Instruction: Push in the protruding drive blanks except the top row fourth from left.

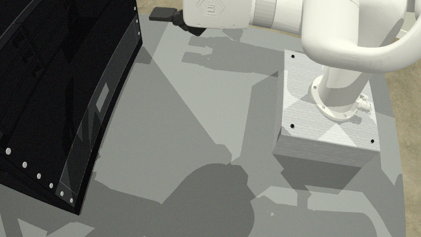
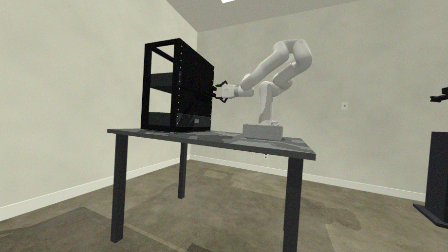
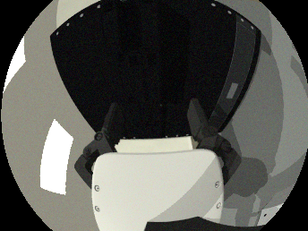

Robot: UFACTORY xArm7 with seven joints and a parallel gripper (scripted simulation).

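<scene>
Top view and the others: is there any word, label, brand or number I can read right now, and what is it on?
No readable words or numbers in any view.
Gripper housing: an embossed hexagon emblem; a logo shape, cut by the frame edge, no legible letters.
Rack front, lower panel: a small pale rectangular label; blank or too blurred to read.
Wall plate in the exterior view: no text visible.

I can't make out the drive blanks: the rack (image 2: 178,44) front is solid black in all 3 views, rows and columns unreadable. From the top, the picture's edge crops the rack (image 1: 88,97) and my arm (image 1: 347,32), and 1 finger of the gripper (image 1: 164,13) hides the other. Whether the fingertips touch the front, I can't tell.
</scene>
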